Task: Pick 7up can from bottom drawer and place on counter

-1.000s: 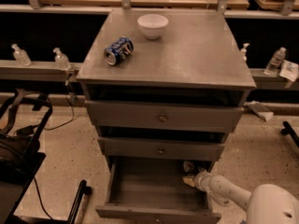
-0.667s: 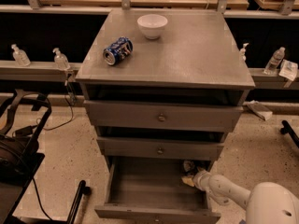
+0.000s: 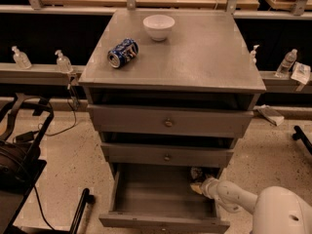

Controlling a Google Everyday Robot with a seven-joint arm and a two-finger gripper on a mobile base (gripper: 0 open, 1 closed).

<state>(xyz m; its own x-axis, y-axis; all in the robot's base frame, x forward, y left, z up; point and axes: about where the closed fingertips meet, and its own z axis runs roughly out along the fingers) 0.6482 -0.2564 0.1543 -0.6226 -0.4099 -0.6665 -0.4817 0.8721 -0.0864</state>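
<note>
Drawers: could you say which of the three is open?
The bottom drawer; both knobbed ones above are shut. The gripper is in its back right corner.

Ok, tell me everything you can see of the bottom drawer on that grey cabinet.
The bottom drawer is the lowest and deepest of three. It looks like grey metal, a wide box with a plain front panel. It is pulled out and open, and the floor in view is bare. Its back lies in shade under the middle drawer. The claw, on a white arm coming in from the right side, sits in its back right corner beside a small thing too shaded to identify.
</note>
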